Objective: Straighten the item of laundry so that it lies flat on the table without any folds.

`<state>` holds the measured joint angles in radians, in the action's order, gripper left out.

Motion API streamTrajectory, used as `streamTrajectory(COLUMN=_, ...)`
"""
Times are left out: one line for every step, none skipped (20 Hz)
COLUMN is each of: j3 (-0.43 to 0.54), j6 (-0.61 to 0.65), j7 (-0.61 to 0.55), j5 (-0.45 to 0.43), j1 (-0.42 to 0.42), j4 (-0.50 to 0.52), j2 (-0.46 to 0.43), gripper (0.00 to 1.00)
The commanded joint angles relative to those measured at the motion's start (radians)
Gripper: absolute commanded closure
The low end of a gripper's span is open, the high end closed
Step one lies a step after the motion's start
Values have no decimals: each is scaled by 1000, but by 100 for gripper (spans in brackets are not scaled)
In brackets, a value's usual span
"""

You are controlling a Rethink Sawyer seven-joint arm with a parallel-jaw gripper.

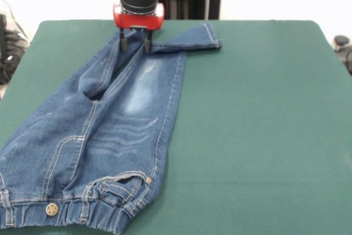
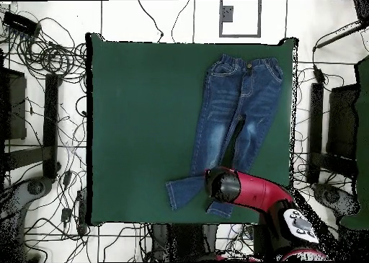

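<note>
The item of laundry, a pair of blue jeans (image 1: 118, 125), lies on the left half of the green table (image 1: 264, 108), with its waistband at the near left corner. Both legs run toward the far edge. One leg's end is folded sideways, and its cuff (image 1: 206, 37) points right. My gripper (image 1: 135, 43) stands open right at that fold, fingertips just above the denim. In the overhead view the jeans (image 2: 241, 116) lie on the right part of the table (image 2: 137, 116), the bent leg end (image 2: 186, 189) points left, and the arm (image 2: 249, 192) hides the gripper.
The jeans' waistband reaches the table's near edge in the front view. A dark object (image 1: 342, 41) sits off the table's right side. Cables (image 2: 43, 65) and black equipment (image 2: 335, 130) surround the table in the overhead view.
</note>
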<state>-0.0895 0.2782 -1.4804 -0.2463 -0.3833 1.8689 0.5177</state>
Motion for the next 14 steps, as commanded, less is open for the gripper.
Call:
streamTrajectory(j3=44, j6=150, j7=-132, j5=45, j1=2, j4=-38, j2=-101, gripper=0)
streamTrajectory(j3=46, j6=160, j7=-123, j5=42, j1=-3, j4=-36, j2=-101, gripper=0)
streamTrajectory(j3=47, j6=177, j7=-114, j5=41, j1=-7, j4=-48, j2=-113, gripper=0)
streamTrajectory(j3=46, j6=190, j7=-103, j5=35, j1=-12, j4=-50, j2=-116, gripper=0)
streamTrajectory(j3=51, j6=191, j7=-97, j5=31, j1=-17, j4=-48, j2=-117, gripper=0)
streamTrajectory(j3=59, j6=183, j7=-89, j5=27, j1=-28, j4=-49, j2=-124, gripper=0)
streamTrajectory(j3=65, j6=179, j7=-84, j5=22, j1=-35, j4=-42, j2=-120, gripper=0)
streamTrajectory(j3=71, j6=177, j7=-78, j5=20, j1=-41, j4=-42, j2=-121, gripper=0)
streamTrajectory(j3=77, j6=185, j7=-73, j5=20, j1=-45, j4=-40, j2=-114, gripper=0)
streamTrajectory(j3=81, j6=191, j7=-69, j5=19, j1=-48, j4=-37, j2=-111, gripper=0)
streamTrajectory(j3=86, j6=193, j7=-66, j5=18, j1=-51, j4=-39, j2=-112, gripper=0)
streamTrajectory(j3=92, j6=184, j7=-65, j5=16, j1=-55, j4=-37, j2=-115, gripper=0)
streamTrajectory(j3=104, j6=163, j7=-64, j5=14, j1=-63, j4=-32, j2=-120, gripper=0)
streamTrajectory(j3=119, j6=143, j7=-62, j5=12, j1=-71, j4=-27, j2=-119, gripper=0)
